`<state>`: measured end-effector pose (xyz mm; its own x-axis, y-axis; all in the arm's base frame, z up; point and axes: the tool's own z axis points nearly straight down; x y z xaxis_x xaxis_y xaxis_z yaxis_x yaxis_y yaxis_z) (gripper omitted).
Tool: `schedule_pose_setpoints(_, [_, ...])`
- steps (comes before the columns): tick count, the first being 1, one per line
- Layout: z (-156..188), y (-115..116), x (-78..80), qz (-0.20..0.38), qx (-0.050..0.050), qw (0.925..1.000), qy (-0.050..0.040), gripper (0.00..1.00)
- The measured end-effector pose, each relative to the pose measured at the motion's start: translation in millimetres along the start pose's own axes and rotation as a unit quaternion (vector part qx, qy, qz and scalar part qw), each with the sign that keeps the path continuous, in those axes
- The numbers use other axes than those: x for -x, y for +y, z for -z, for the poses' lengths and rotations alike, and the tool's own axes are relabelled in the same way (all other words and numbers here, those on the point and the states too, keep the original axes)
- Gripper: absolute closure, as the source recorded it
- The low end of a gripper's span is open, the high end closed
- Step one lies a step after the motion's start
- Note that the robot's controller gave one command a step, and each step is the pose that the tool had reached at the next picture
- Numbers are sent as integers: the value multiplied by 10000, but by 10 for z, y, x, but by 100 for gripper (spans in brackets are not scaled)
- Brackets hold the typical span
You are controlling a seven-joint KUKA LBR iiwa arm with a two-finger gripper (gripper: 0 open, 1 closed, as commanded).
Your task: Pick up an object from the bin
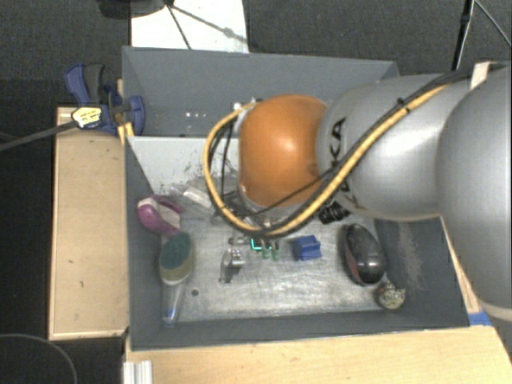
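My gripper [233, 264] pokes out below the arm's orange cover, low over the bin floor left of centre. A small blue block [306, 249] lies just to its right, with a small green piece [265, 249] between them. To the gripper's left lies a brush with a round green head and a clear handle [174, 264]. I see nothing held in the gripper.
A pink and purple thing [158, 214] and crumpled clear plastic [190, 190] lie at the bin's left back. A dark, mouse-shaped thing [364, 254] and a speckled ball [390, 296] lie at the right front. The arm hides the bin's middle and back right.
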<state>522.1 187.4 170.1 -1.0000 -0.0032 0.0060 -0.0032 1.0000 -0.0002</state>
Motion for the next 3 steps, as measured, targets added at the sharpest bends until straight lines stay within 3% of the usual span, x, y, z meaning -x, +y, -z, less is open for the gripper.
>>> schedule_pose_setpoints(1, [-980,581,257,487,-100,9988,-29,0])
schedule_pose_setpoints(2, [-981,569,238,457,-98,9989,5,100])
schedule_pose_setpoints(3, [1180,357,216,456,18,9989,-91,100])
